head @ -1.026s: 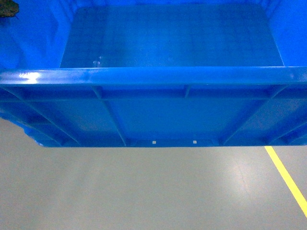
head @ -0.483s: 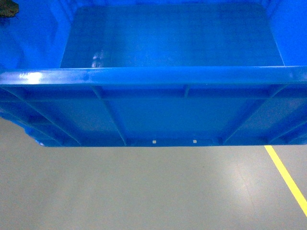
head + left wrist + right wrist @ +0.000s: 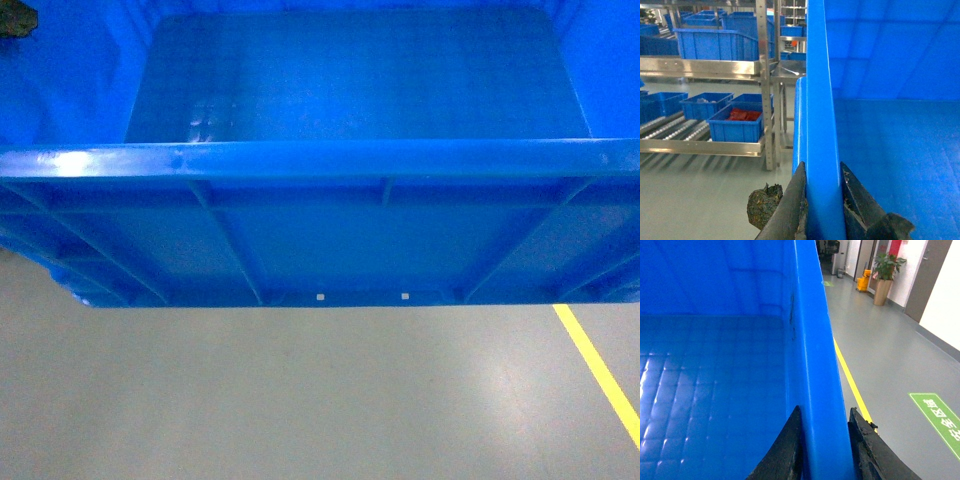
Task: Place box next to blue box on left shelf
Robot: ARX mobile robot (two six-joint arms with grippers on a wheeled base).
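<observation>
Head view: large blue box (image 3: 350,200) held above grey floor (image 3: 300,400), filling the upper frame. Left fingers (image 3: 790,210) clamped on its left rim, right fingers (image 3: 862,450) clamped on its right rim. Left shelf (image 3: 700,145) with smaller blue boxes (image 3: 735,125) well apart.

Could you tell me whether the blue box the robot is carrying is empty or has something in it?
Empty. The box shows only its bare, gridded floor in the head view and both wrist views.

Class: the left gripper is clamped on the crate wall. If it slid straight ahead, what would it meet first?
Only the bright-blue plastic crate's wall, already between the left gripper's jaws; beyond, probably the silvery metal shelf post, though depth is unclear.
</observation>
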